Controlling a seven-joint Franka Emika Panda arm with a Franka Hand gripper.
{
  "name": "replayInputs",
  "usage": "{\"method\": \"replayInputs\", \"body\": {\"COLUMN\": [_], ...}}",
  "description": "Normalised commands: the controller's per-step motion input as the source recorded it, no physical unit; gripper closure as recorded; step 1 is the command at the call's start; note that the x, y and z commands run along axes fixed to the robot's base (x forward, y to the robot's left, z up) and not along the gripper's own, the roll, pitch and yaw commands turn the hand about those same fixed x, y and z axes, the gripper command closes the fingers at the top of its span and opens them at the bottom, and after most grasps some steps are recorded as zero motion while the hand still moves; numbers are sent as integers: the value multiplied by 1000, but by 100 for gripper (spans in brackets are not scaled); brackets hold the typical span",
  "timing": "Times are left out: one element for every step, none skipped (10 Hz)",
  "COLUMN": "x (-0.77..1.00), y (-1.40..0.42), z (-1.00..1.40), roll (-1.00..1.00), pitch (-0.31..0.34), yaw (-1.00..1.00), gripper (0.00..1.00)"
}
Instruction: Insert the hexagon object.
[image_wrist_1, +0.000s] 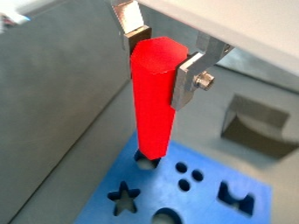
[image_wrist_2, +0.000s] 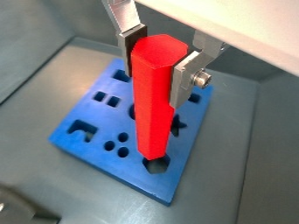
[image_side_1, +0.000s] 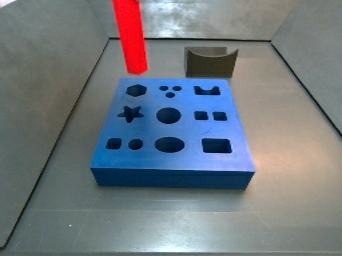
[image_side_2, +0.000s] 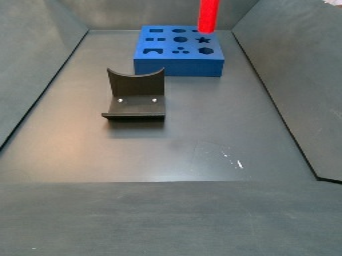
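Observation:
The hexagon object is a long, glossy red bar (image_wrist_1: 152, 96), held upright; it shows in both wrist views (image_wrist_2: 152, 96). My gripper (image_wrist_1: 160, 54) is shut on its upper end, with the silver fingers (image_wrist_1: 187, 80) pressed on two opposite flats. The bar's lower tip is still in the air above a dark hole (image_wrist_2: 155, 163) near a corner of the blue block (image_wrist_2: 100, 144). In both side views the bar (image_side_1: 130, 35) stands over the block's (image_side_1: 174, 150) far corner (image_side_2: 210, 15); the gripper itself is cut off there.
A dark grey curved block (image_side_1: 210, 60) stands behind the blue block, and apart from it on the floor (image_side_2: 134, 95). The blue block (image_side_2: 181, 50) has several shaped holes. Grey walls enclose the floor on the sides.

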Motion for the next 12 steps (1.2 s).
{"method": "replayInputs", "body": {"x": [-274, -349, -197, 0, 129, 40, 57, 174, 260, 320, 297, 314], "y": [0, 57, 243, 83, 111, 77, 37, 6, 0, 0, 0, 0], "z": [-589, -449, -263, -106, -63, -91, -223, -237, -217, -200, -220, -280], "roll": [-214, -217, -99, -47, -70, -76, -60, -54, -41, -56, -63, -59], "pitch": [-157, -203, -41, 6, 19, 0, 0, 44, 83, 84, 77, 84], "yaw": [-823, -637, -591, -223, -74, -140, -120, -83, -51, -63, -69, -60], "gripper": [100, 100, 100, 100, 100, 100, 100, 100, 100, 100, 100, 100]}}
